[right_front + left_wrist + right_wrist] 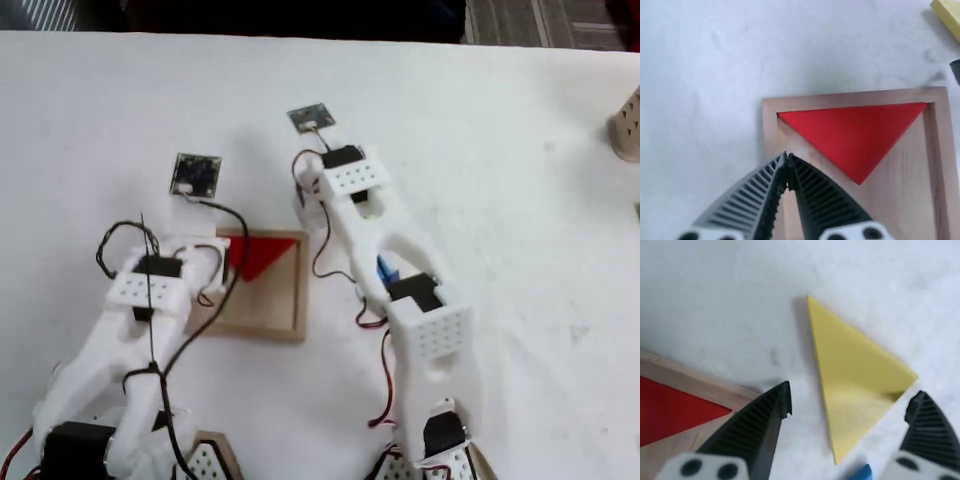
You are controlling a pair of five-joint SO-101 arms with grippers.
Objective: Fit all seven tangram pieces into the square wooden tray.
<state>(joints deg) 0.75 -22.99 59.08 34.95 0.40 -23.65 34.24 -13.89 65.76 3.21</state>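
We see the square wooden tray (268, 312) on the white table (500, 150). 1 red triangle (855, 132) lies flat inside it, long side against 1 tray wall and point toward the tray's middle. In the high view the left arm (120, 330) covers 1 side of the tray, so we cannot tell what lies on the floor beneath it.

The left gripper (787, 161) sits over the tray just inside a corner, beside the red triangle. Its 2 fingers are pressed together tip to tip with nothing between them. We cannot tell whether the tips touch the wood.

The right gripper (850, 405) hangs outside the tray, near its rim, jaws spread wide. 1 yellow triangle (855, 375) lies flat on the table between them, and neither finger seems to touch it. In the high view this piece lies hidden under the right arm (400, 260). A blue bit (862, 472) beside the yellow triangle is cut off at the frame edge, and we cannot tell what it is.
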